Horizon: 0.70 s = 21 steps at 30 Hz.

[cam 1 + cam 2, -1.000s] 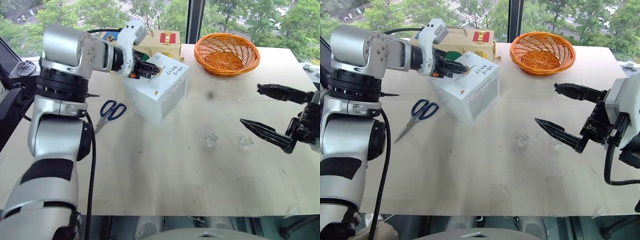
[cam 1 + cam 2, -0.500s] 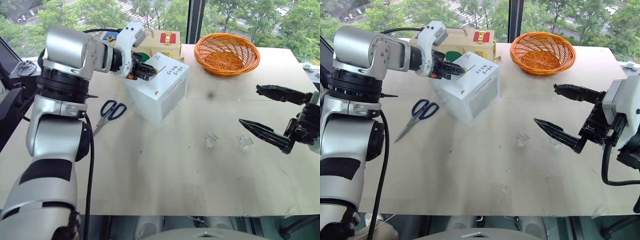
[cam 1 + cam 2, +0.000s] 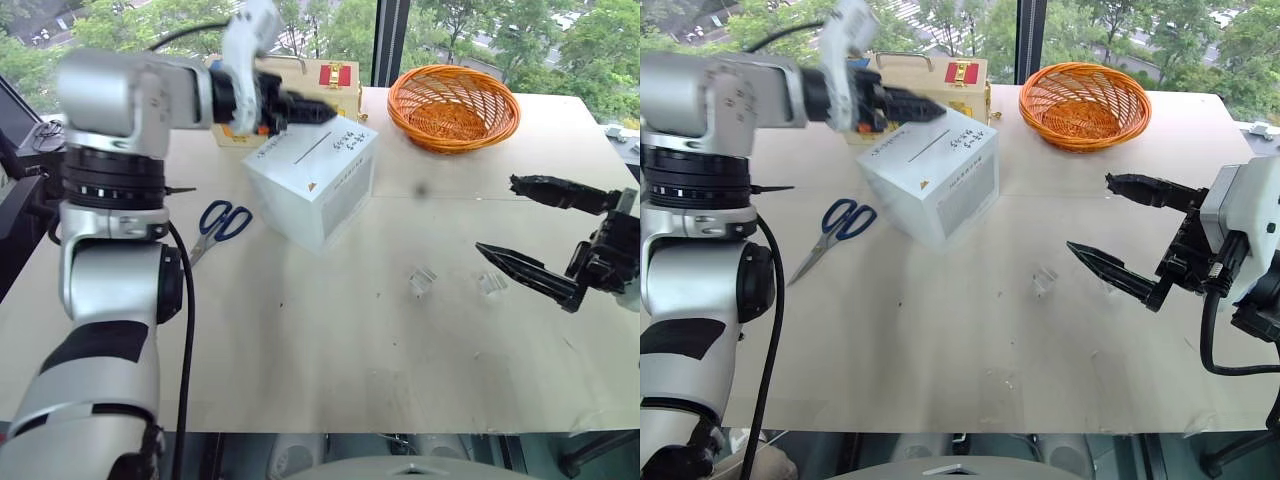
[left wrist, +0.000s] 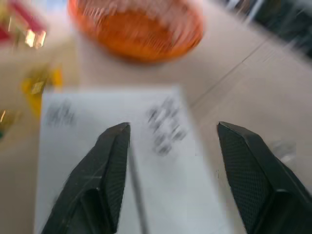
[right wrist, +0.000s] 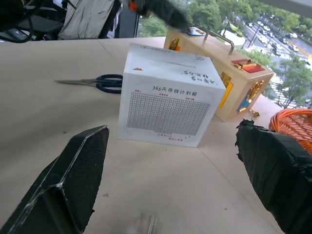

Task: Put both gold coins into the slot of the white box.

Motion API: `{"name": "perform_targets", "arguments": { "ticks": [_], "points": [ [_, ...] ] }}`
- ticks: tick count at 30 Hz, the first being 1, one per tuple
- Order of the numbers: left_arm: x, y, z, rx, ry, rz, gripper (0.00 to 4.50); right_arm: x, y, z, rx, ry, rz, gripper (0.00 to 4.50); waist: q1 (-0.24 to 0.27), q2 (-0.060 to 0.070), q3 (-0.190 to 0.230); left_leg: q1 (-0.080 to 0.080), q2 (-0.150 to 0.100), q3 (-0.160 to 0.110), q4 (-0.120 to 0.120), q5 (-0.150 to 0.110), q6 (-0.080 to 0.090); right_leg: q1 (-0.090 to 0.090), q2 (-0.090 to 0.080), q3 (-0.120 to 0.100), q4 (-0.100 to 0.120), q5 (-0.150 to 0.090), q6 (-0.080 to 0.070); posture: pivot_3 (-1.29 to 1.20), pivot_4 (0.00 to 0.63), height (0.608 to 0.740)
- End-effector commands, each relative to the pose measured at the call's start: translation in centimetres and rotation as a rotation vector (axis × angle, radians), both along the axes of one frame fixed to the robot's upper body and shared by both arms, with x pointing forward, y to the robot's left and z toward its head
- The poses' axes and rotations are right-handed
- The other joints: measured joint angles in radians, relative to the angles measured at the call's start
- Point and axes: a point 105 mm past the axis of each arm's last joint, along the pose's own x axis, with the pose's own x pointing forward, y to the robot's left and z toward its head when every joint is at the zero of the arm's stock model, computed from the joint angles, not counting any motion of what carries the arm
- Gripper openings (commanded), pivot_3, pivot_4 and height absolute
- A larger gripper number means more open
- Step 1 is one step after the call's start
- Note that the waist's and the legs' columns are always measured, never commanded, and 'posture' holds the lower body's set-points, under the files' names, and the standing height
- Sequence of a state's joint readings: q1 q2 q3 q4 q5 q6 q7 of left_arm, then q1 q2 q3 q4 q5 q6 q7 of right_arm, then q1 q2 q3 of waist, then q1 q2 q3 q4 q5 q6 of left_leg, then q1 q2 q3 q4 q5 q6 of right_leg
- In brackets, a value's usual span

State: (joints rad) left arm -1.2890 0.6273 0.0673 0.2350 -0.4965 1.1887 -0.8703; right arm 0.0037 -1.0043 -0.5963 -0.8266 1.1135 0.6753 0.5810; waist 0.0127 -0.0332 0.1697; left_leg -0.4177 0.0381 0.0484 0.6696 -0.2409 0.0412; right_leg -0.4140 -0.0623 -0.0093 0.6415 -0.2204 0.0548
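Left gripper (image 3: 318, 110) hovering, parted and empty, above the white box (image 3: 312, 186) in the upper left of the frame.
Gold coins are nowhere visible, possibly already inside; being tiny, stiff and slippery, they need pinching by the rims; right gripper (image 3: 535, 232) is gaping wide.

The white box (image 3: 312, 180) looks like matt cardboard, the orange basket (image 3: 453, 106) is woven wicker, the scissors (image 3: 219, 226) show blue plastic handles and metal blades.

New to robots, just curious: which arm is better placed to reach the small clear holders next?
Probably the right: the right gripper, open, hovers beside the clear holders. The left gripper is up over the white box, farther away.
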Motion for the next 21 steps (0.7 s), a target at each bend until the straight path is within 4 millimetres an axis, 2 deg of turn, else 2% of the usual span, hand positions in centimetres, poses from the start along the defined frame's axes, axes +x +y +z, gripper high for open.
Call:
{"name": "perform_targets", "arguments": {
  "ticks": [1, 3, 5, 7, 10, 13, 16, 18, 21],
  "points": [
    [-4.0, -1.6, 1.9, -0.107, -0.242, -0.164, 2.73, -0.3, -0.2, 0.0, 0.004, -0.003, -0.004, 4.5, 0.002, 0.0, 0.0, 0.0, 0.0, 0.0, 0.0, 0.0, 0.0, 0.0, -0.001, 0.0, 0.001, 0.0, 0.0, 0.0, 0.15, 0.74],
    [-6.3, -2.4, 0.5, -0.103, -0.259, -0.272, 2.73, -0.2, -0.7, -0.5, -0.012, 0.01, -0.024, 4.5, 0.001, 0.0, 0.0, 0.001, 0.0, 0.0, 0.0, 0.0, 0.0, 0.0, -0.001, 0.001, 0.001, 0.0, 0.0, 0.0, 0.15, 0.74],
    [-8.0, -2.6, -2.0, -0.072, -0.245, -0.353, 2.73, -0.3, -1.0, -1.2, -0.016, 0.036, -0.036, 4.5, 0.001, 0.0, 0.0, 0.0, 0.0, 0.0, 0.001, 0.0, 0.0, 0.001, -0.001, 0.001, 0.001, 0.0, 0.001, 0.0, 0.15, 0.74],
    [-8.7, -2.1, -4.2, -0.064, -0.208, -0.366, 2.73, -0.6, -1.6, -2.1, -0.019, 0.067, -0.054, 4.5, 0.001, 0.0, 0.0, 0.001, 0.0, 0.0, 0.001, 0.0, 0.0, 0.001, -0.001, 0.001, 0.001, 0.0, 0.0, 0.0, 0.15, 0.74],
    [-9.3, -1.3, -6.5, -0.048, -0.176, -0.347, 2.73, -1.2, -2.6, -3.3, -0.048, 0.099, -0.094, 4.5, 0.002, 0.0, -0.001, 0.002, 0.0, 0.0, 0.001, 0.0, 0.0, 0.002, 0.0, 0.001, 0.002, 0.0, 0.0, 0.0, 0.15, 0.74],
    [-10.2, 0.3, -9.9, 0.013, -0.14, -0.306, 2.73, -2.1, -4.3, -4.5, -0.047, 0.137, -0.173, 4.5, 0.002, 0.002, -0.003, 0.004, 0.0, 0.001, 0.0, 0.0, 0.0, 0.003, 0.0, 0.001, 0.001, -0.002, -0.004, 0.0, 0.15, 0.74],
    [-10.4, 4.1, -13.9, 0.054, -0.058, -0.142, 2.73, -3.4, -7.4, -6.4, -0.093, 0.161, -0.318, 4.5, 0.001, 0.002, -0.003, 0.003, 0.0, 0.001, 0.0, 0.0, 0.0, 0.002, -0.001, 0.001, 0.001, -0.002, -0.004, 0.0, 0.15, 0.74],
    [-10.7, 5.7, -15.5, 0.084, -0.036, -0.076, 2.73, -3.9, -8.3, -6.8, -0.109, 0.166, -0.351, 4.5, 0.001, 0.002, -0.003, 0.003, 0.001, 0.001, 0.0, 0.0, 0.0, 0.002, 0.0, 0.001, 0.001, -0.003, -0.004, 0.0, 0.15, 0.74],
    [-10.9, 6.7, -16.9, 0.097, -0.029, -0.036, 2.73, -4.1, -8.8, -7.1, -0.109, 0.167, -0.37, 4.5, 0.001, 0.002, -0.003, 0.004, 0.001, 0.001, 0.001, 0.0, 0.0, 0.002, -0.002, 0.001, 0.0, -0.004, -0.002, 0.0, 0.15, 0.74]
  ]
}}
